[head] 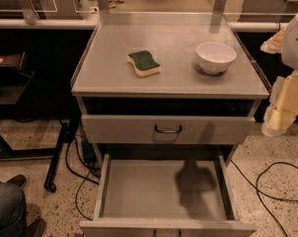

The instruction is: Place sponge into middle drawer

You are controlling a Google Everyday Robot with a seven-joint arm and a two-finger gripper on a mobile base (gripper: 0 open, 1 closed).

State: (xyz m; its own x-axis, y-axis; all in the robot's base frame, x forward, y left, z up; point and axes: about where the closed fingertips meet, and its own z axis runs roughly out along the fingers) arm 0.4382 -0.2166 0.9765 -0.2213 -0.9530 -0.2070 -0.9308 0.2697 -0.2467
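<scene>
Just off the worktop's (114, 83) right edge, near its front corner and above its surface, the robot's end effector (279, 113) hangs beside the cabinet; whether it is apart or together cannot be told, and it seems to hold nothing. The sponge (144, 63) lies well away from it, across the worktop toward the left edge and about midway between front and back. It sits green side up, its long axis running slantwise from back-left to front-right. A white bowl (215, 57) stands near the right edge, roughly between end effector and sponge, so a reach will likely have to pass over or in front of it. Below, the middle drawer (139, 191) is pulled wide open, its grey floor bare but for a shadow. A closed drawer front (119, 130) sits between worktop and drawer. Cables (267, 181) trail on the floor.
</scene>
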